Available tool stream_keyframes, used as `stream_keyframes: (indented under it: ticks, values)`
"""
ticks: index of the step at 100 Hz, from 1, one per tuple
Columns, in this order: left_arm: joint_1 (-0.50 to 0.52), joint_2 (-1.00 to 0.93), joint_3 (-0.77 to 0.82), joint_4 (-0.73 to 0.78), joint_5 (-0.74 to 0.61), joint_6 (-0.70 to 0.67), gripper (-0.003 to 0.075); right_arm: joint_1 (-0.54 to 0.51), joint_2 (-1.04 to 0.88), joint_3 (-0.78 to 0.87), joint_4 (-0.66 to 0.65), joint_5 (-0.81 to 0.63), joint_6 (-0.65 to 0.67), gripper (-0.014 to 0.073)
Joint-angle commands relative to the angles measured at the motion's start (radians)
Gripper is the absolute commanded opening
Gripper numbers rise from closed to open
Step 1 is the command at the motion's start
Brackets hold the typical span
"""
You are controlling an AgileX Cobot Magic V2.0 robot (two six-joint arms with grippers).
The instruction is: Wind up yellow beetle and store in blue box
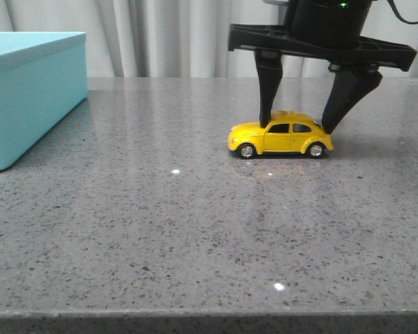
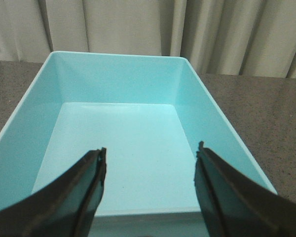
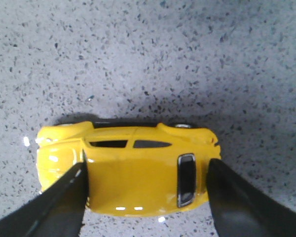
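Observation:
The yellow beetle [image 1: 281, 138] stands on its wheels on the grey table, nose to the left. My right gripper [image 1: 297, 128] comes down from above and is shut on it lengthwise. One finger [image 1: 267, 97] sits at the windscreen base, the other at the sloping rear. In the right wrist view the beetle's roof [image 3: 133, 173] fills the gap between the fingers of the right gripper [image 3: 147, 163]. The blue box [image 1: 28, 90] stands at the far left. My left gripper [image 2: 150, 153] is open and empty, held above the box's bare floor [image 2: 123, 148].
The grey speckled table [image 1: 160, 229] stretches between the box and the car and forward to its front edge. Pale curtains [image 1: 167, 35] hang behind the table.

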Motion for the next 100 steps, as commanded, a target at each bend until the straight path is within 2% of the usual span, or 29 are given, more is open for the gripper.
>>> stream_keyframes:
  ticks: [1, 34, 62, 84, 100]
  values:
    - [-0.008, 0.008, -0.037, -0.01, -0.067, -0.003, 0.0386, 0.001, -0.031, -0.028, -0.012, -0.025, -0.002, 0.0488]
    - [-0.008, 0.008, -0.037, -0.01, -0.002, -0.003, 0.0386, -0.003, -0.031, -0.027, -0.082, 0.051, -0.003, 0.0488]
    - [-0.008, 0.008, -0.037, -0.01, -0.05, -0.003, 0.0386, -0.078, -0.044, -0.025, -0.088, 0.075, -0.004, 0.0488]
    - [-0.008, 0.008, -0.037, -0.01, -0.097, -0.003, 0.0386, -0.12, -0.066, -0.023, -0.202, 0.111, -0.005, 0.0488]
    - [-0.008, 0.008, -0.037, -0.01, -0.097, -0.003, 0.0386, -0.166, -0.066, -0.001, -0.211, 0.13, -0.005, 0.0488]
